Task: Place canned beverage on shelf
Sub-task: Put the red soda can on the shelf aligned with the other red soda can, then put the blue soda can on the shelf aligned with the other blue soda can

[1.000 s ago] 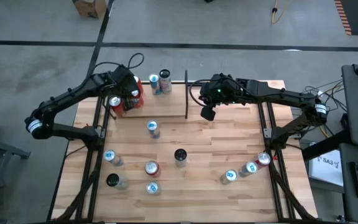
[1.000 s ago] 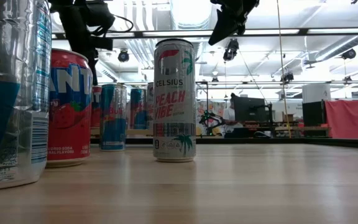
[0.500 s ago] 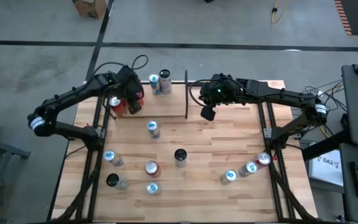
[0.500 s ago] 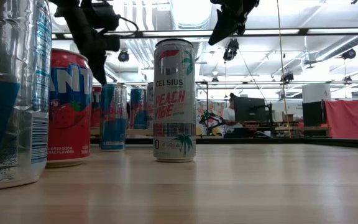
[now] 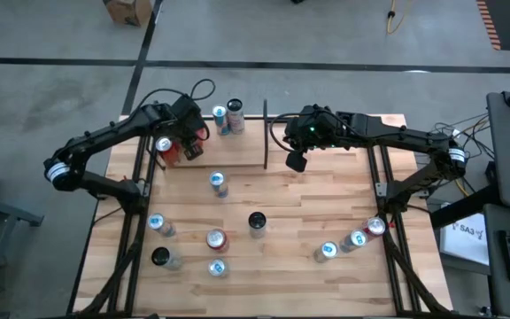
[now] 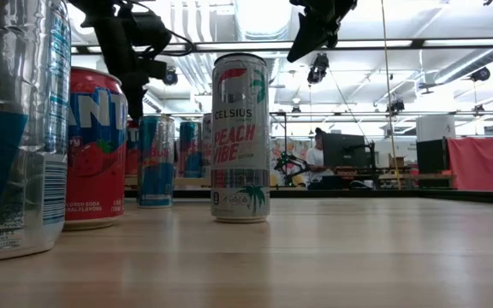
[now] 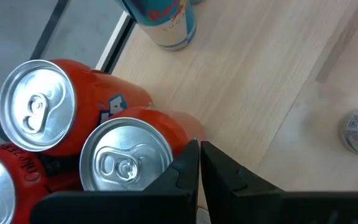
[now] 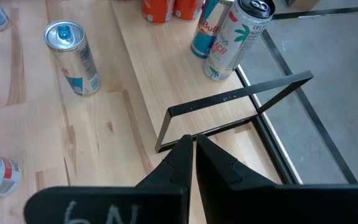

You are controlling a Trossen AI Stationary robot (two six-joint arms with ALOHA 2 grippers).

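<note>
Here, glossy orange cans (image 7: 114,118) on pale wood shelf (image 5: 237,158), possibly touching

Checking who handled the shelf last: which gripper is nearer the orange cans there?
Left. The left gripper hangs shut right beside the orange cans on the shelf; the right gripper sits shut beyond the shelf's other end.

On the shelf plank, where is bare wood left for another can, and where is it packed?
The shelf is bare along its middle, between the orange cans at its left end and the black end frame. The left end is crowded, with the left gripper beside those cans. Two tall cans fill the rear edge.
</note>
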